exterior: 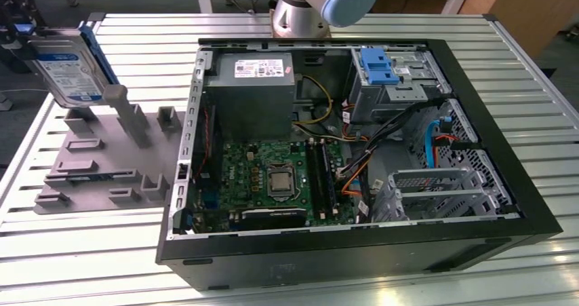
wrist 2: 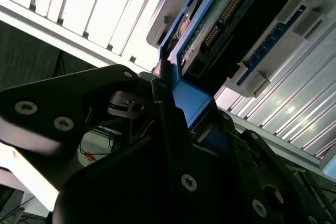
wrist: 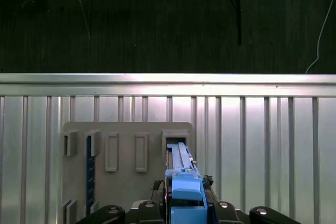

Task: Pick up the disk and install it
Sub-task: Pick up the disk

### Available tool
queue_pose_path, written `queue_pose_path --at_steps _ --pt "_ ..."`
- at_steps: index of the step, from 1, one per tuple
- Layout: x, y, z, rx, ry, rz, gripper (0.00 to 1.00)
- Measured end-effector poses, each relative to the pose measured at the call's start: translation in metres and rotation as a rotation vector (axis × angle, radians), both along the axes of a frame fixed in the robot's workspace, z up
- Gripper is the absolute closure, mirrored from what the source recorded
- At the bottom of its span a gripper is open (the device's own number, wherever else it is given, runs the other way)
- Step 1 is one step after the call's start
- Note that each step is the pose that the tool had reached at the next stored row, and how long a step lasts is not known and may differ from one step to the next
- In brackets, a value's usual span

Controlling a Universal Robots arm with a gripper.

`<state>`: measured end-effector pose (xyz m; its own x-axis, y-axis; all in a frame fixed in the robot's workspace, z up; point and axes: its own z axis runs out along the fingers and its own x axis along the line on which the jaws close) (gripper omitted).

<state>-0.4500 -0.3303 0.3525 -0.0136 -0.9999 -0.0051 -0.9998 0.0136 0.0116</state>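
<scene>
The disk [exterior: 68, 72], silver with a white-and-blue label and a blue carrier frame, stands on edge and slightly tilted at the exterior view's far left, over the back of the grey fixture plate [exterior: 100, 163]. My gripper [exterior: 16, 38] is shut on its blue frame. In the second wrist view the black fingers [wrist 2: 173, 129] clamp the blue carrier, and the disk [wrist 2: 220, 19] shows its circuit-board side. In the first wrist view the disk [wrist: 182, 179] points down toward a slot of the fixture plate [wrist: 126, 182]. Whether its lower end touches the slot is unclear.
An open computer case [exterior: 362, 252] lies on the slatted metal table [exterior: 81, 252], to the exterior view's right of the fixture. Inside are a grey power supply [exterior: 249, 92], a motherboard [exterior: 271, 177], a bay with a blue latch [exterior: 375, 65] and a metal cage [exterior: 443, 194]. The arm's base [exterior: 312, 7] stands behind the case.
</scene>
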Motion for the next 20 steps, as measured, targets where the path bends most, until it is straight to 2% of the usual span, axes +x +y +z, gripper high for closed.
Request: queue_pose_path --at_steps 20 --pt "0.0 0.0 0.0067 -0.0002 0.0003 0.0 0.63"
